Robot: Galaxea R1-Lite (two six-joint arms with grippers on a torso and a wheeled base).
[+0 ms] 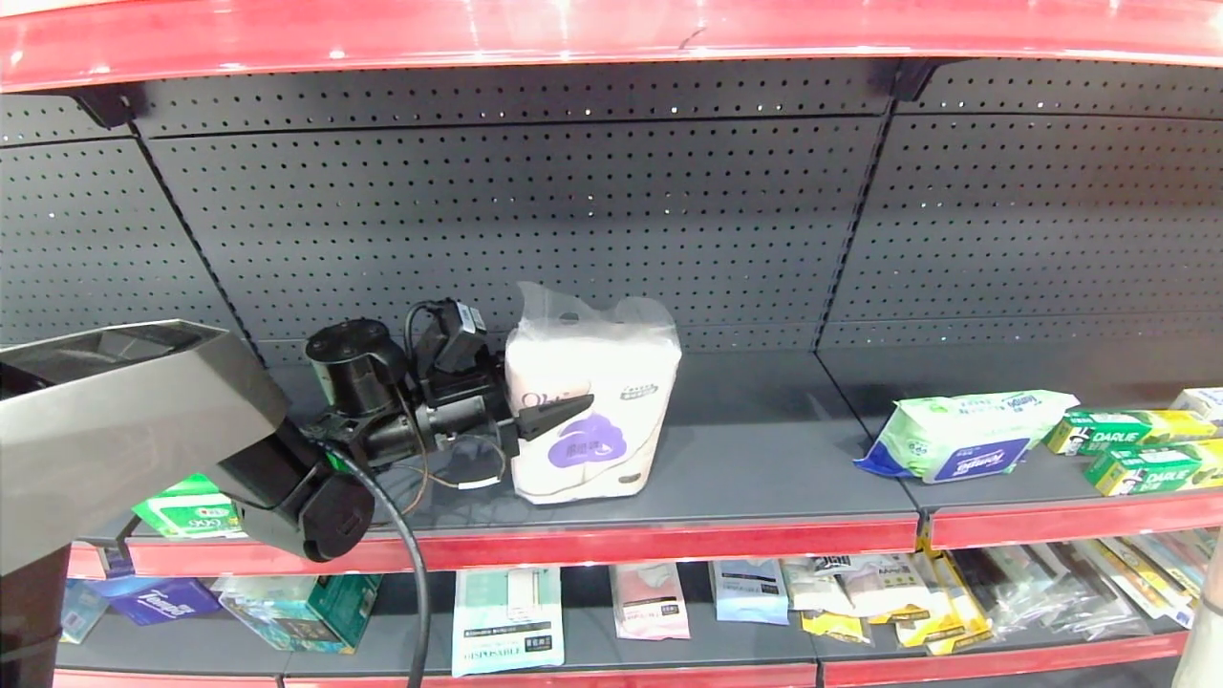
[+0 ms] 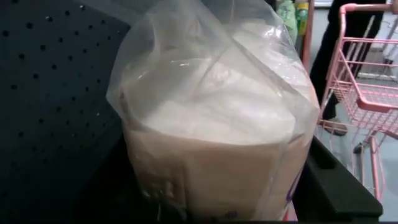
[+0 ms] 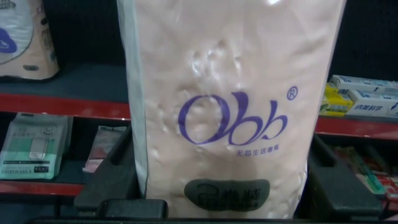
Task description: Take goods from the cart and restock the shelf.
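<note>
tissue pack [image 1: 611, 382] upright, inside left claw [image 1: 566, 394]

Shop aisle, red-edged pegboard shelf [image 1: 764, 459], packaged goods [image 1: 965, 435], pink shopping cart [image 2: 373, 74]

Tissue pack [image 3: 230, 74], purple lettering [image 3: 233, 124], dark oval label [image 3: 227, 193]
</note>
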